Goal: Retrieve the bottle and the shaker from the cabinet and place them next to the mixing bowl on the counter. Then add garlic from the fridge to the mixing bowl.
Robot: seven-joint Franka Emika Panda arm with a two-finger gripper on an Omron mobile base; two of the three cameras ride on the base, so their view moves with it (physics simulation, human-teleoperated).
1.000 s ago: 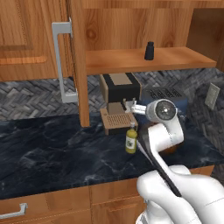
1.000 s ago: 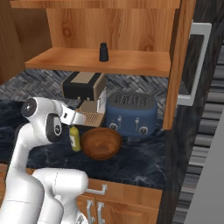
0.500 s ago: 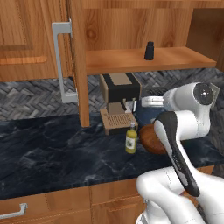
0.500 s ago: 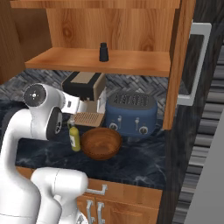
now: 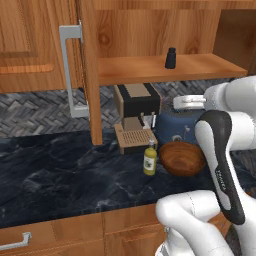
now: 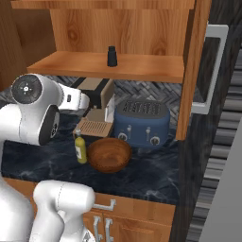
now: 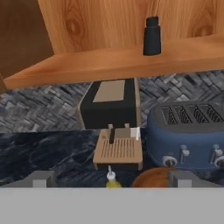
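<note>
- Claw [image 7: 112, 181]: jaws spread wide, holding nothing.
- Shaker [image 7: 152, 36]: upright on cabinet shelf [image 7: 100, 63], above and ahead of claw; likely light, rigid, smooth. Take it at mid-body.
- Bottle [image 5: 149, 158]: on surface beside mixing bowl [image 5: 182, 158], just below claw.

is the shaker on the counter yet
No, the shaker stands on the cabinet shelf, above the counter where the bottle sits beside the bowl.
</note>
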